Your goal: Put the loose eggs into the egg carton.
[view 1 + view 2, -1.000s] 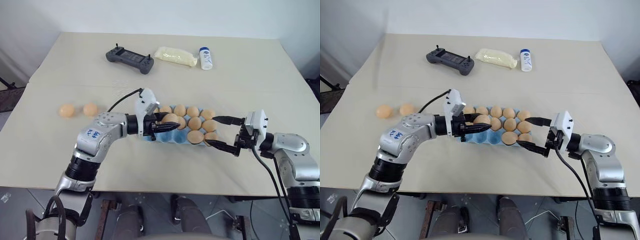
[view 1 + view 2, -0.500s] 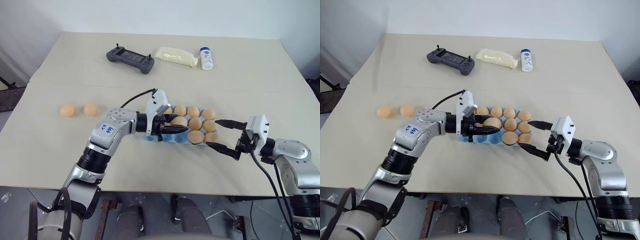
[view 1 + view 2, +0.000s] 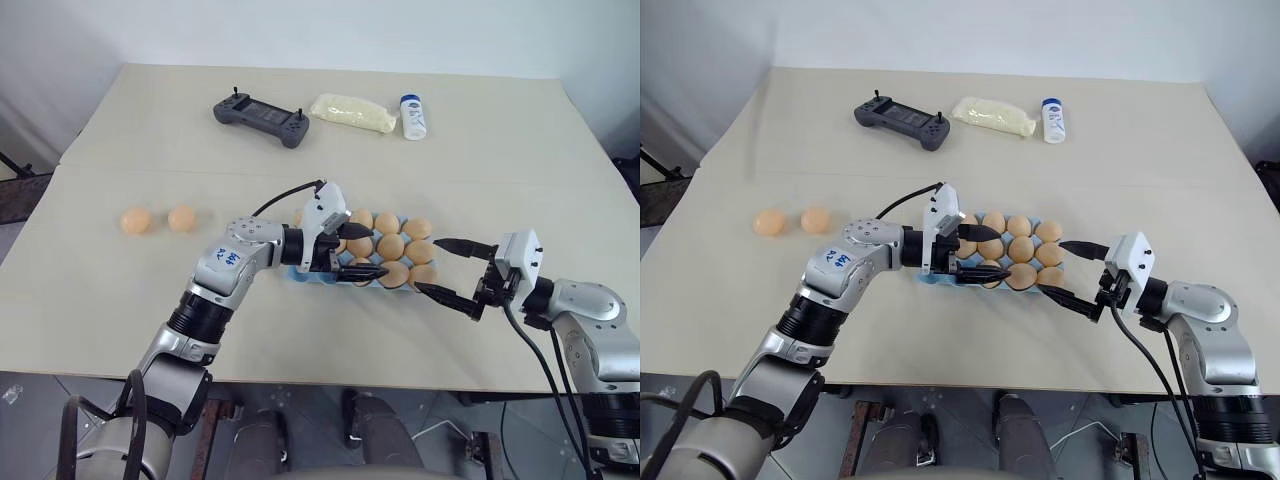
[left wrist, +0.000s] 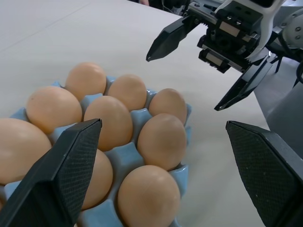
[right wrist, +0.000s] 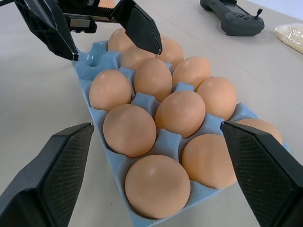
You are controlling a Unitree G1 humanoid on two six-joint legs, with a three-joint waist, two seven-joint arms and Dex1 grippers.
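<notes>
We start with the table (image 3: pixel 480 150), a broad pale surface carrying everything; reading it as a clock face from the head camera, the egg carton (image 3: pixel 300 277) lies a little toward four o'clock of the centre, its long side running across. Nearly all its cups look filled with tan eggs; in the right wrist view two cups at the end nearest the left arm look bare, probably the spots for the remaining eggs. At about eleven o'clock, well apart from the work, rests a dark grey controller (image 3: pixel 259 117), with a pale bag (image 3: pixel 350 111) and a small white bottle (image 3: pixel 411 116) at about one o'clock, presumably parked clear of the arms. The left gripper (image 3: pixel 358 256) reaches over the carton from its nine o'clock end, its fingers spread wide and holding nothing, one on each side of the eggs beneath; we judge it has just let an egg settle into a cup. The right gripper (image 3: pixel 442 267) hovers just beside the carton's three o'clock end, also spread apart and empty, seemingly placed to steady the tray if it slides. Smallest are the loose eggs (image 3: pixel 157 219), two of them side by side at nine o'clock, well apart from the carton, waiting to be fetched.
</notes>
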